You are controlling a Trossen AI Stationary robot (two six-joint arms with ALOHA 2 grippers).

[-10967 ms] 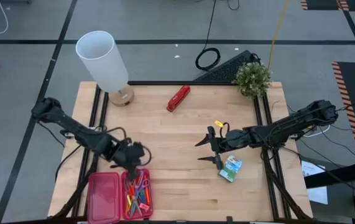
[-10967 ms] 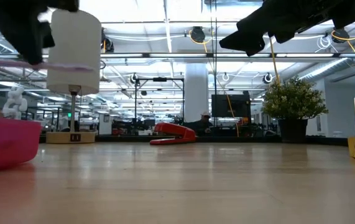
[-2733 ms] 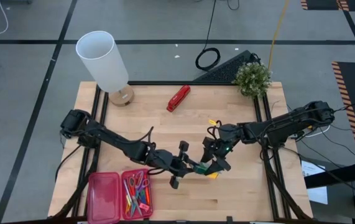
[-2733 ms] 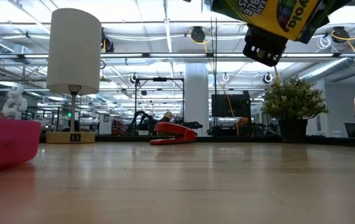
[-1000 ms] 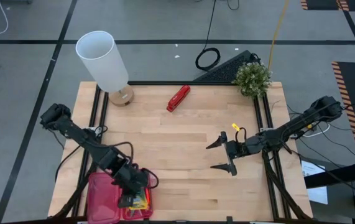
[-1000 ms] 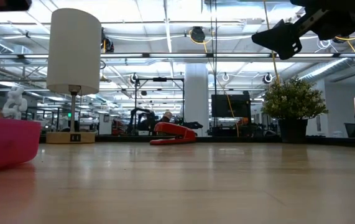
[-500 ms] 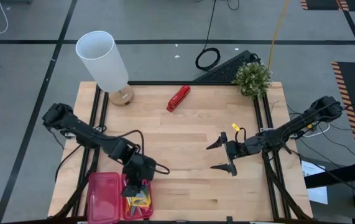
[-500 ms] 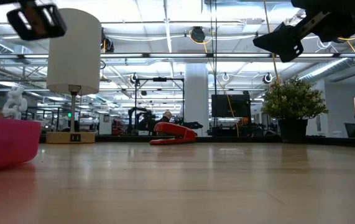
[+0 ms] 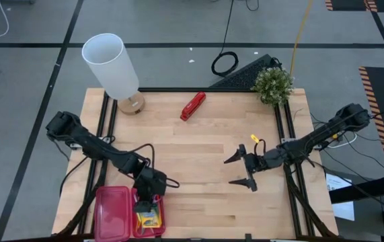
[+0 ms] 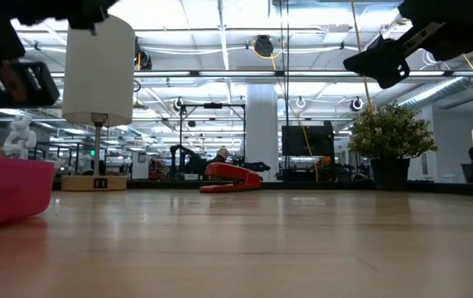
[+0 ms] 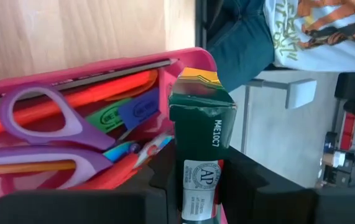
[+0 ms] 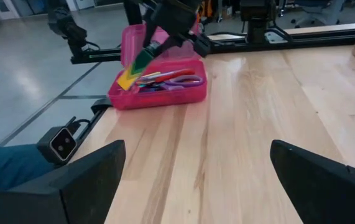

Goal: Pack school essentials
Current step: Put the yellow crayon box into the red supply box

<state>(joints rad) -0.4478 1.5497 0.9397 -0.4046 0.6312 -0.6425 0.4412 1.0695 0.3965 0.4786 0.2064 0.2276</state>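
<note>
Crayon box [image 11: 200,134] base hidden (by gripper)

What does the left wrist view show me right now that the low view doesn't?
Only the left wrist view shows the crayon box shut between the left gripper's fingers above the open pink case, with purple-handled scissors and orange pencils lying inside. Only the low view shows the red stapler, the lamp, the plant and the open right gripper held high. Both share the pink case and the wooden table.
</note>
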